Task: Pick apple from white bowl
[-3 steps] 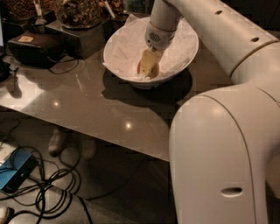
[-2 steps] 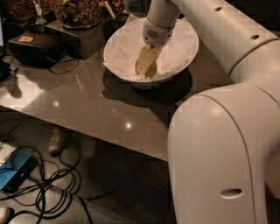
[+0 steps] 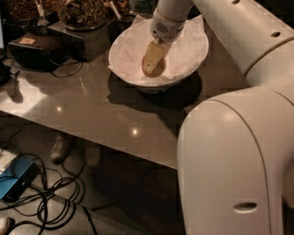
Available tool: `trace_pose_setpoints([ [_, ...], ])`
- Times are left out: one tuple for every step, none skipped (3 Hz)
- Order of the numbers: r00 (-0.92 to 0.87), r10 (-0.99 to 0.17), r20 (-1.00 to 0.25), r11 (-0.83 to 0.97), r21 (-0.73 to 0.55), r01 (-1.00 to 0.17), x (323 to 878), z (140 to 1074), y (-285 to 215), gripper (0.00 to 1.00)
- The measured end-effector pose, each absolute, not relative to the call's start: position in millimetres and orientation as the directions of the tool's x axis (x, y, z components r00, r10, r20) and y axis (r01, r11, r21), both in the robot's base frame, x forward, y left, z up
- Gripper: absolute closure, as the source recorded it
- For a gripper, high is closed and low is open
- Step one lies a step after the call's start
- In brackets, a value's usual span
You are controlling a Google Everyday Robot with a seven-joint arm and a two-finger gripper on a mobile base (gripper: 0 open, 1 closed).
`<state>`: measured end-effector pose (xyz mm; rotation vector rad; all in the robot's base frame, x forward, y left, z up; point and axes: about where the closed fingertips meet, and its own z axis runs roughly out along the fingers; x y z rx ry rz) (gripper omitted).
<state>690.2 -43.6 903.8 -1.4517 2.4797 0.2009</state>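
Note:
The white bowl [image 3: 190, 57] stands on the grey table, lined with crumpled white napkins. My gripper [image 3: 151, 62] reaches down into the bowl from the arm at the top. Its tan tip sits in the bowl's middle, right over the apple [image 3: 159, 71]. Only a small rounded yellow-brown edge of the apple shows beside and under the tip. The rest of the apple is hidden by the gripper.
Dark containers of brown snacks [image 3: 85, 13] stand at the back left, with a black box [image 3: 39, 50] beside them. My large white arm body [image 3: 234, 160] fills the right foreground. Cables [image 3: 50, 193], a blue object [image 3: 14, 179] and shoes [image 3: 62, 147] lie on the floor under the table edge.
The gripper tip has shifted slightly left inside the bowl, rising a little over the apple. The bowl has not moved.

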Motion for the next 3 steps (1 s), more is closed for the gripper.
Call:
trace_pose_setpoints([
  [-0.468, -0.828, -0.309, 0.494, -0.004, -0.87, 692, 910, -42, 1.0],
  [-0.443, -0.819, -0.364, 0.465, 0.031, -0.885, 687, 930, -34, 1.0],
  [-0.419, -0.806, -0.419, 0.442, 0.047, -0.896, 682, 955, -26, 1.0],
])
